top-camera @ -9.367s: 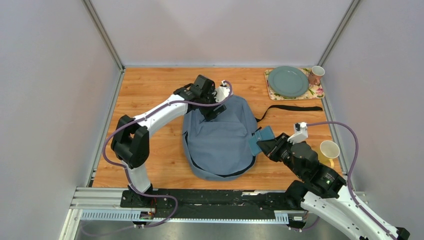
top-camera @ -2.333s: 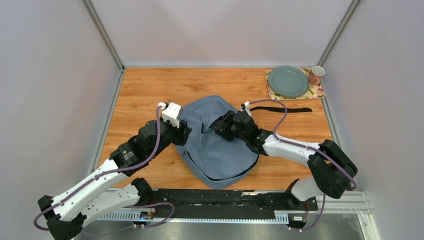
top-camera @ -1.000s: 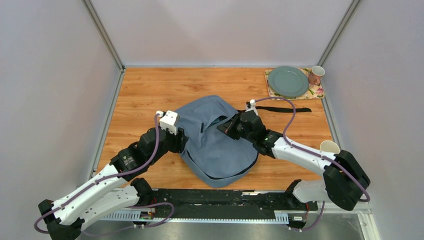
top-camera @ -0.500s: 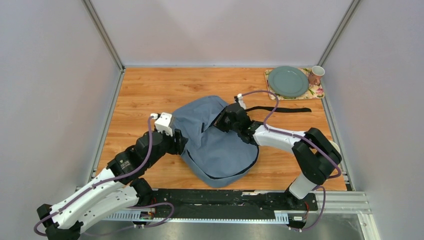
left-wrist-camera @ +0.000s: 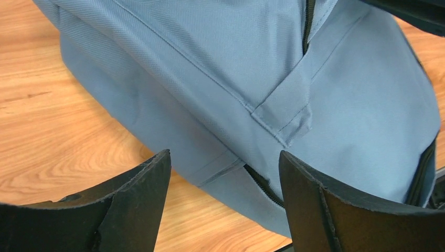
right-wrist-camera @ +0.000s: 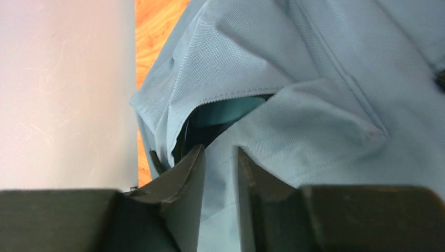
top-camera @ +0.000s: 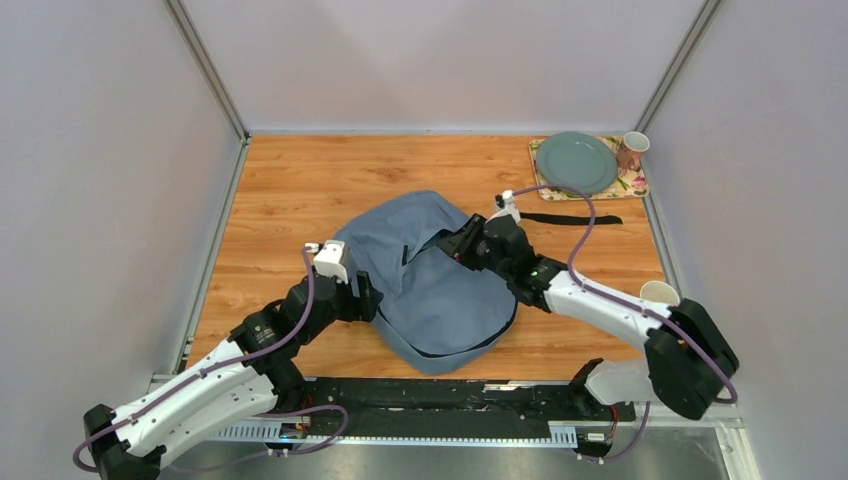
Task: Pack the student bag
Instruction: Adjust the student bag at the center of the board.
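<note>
The student bag (top-camera: 440, 290), grey-blue and soft, lies in the middle of the wooden table, its top opening gaping. In the right wrist view a teal object (right-wrist-camera: 231, 111) shows inside that opening of the bag (right-wrist-camera: 315, 63). My right gripper (top-camera: 461, 244) is at the bag's upper right by the opening; its jaws (right-wrist-camera: 219, 152) stand a narrow gap apart, open, with bag fabric showing in the gap. My left gripper (top-camera: 368, 294) is at the bag's left edge, wide open (left-wrist-camera: 224, 157), with nothing between its fingers; the bag's side and zip (left-wrist-camera: 262, 184) lie just beyond.
A black strap (top-camera: 570, 218) trails right from the bag. At the back right a green plate (top-camera: 576, 163) sits on a floral mat (top-camera: 634, 186), with a mug (top-camera: 632, 150) beside it. A yellow mug (top-camera: 658, 293) stands by the right wall.
My left gripper has drawn back toward the near left and opened wider. My right gripper swung left to the bag's top and back, and its jaws have parted slightly.
</note>
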